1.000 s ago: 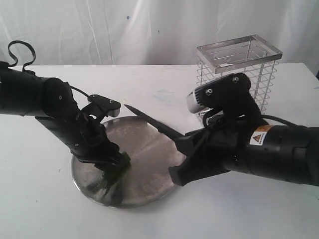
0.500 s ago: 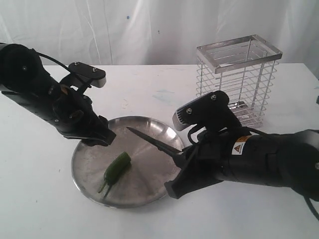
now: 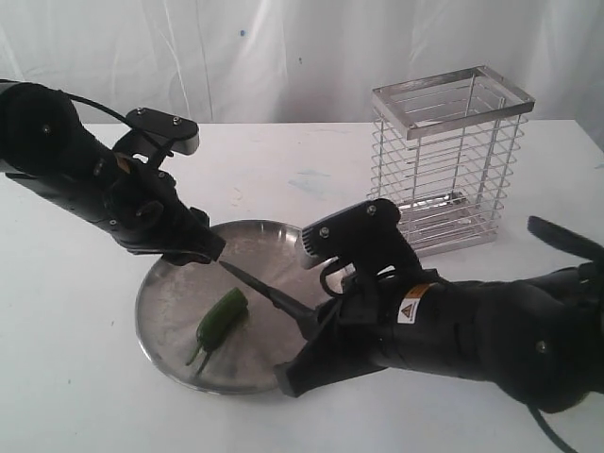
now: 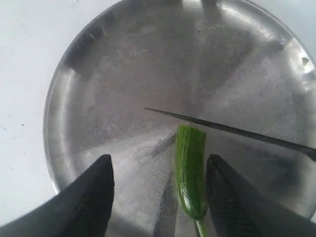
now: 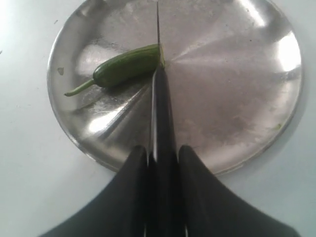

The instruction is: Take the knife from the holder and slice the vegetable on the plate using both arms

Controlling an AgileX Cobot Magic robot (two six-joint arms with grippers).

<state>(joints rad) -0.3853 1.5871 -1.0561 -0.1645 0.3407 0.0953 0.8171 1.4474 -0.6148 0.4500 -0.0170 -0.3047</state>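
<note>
The green chili (image 3: 222, 319) lies on the left part of the steel plate (image 3: 170, 293), its cut end toward the middle. My right gripper (image 3: 313, 328) is shut on the handle of the black knife (image 3: 260, 288). The blade points left, low over the plate, just past the chili's cut end. In the right wrist view the knife (image 5: 160, 108) runs beside the chili's flat end (image 5: 126, 66). My left gripper (image 3: 196, 248) hangs open above the plate's far left rim. In the left wrist view the chili (image 4: 191, 170) shows below and between the fingers (image 4: 94, 197), the blade (image 4: 232, 131) crossing beyond it.
The silver wire holder (image 3: 453, 160) stands at the back right of the white table, behind my right arm. A white curtain closes off the back. The right arm's bulky body lies along the table's front right.
My left gripper has lifted up from the chili. The right arm has moved left and lowered the knife toward the chili.
</note>
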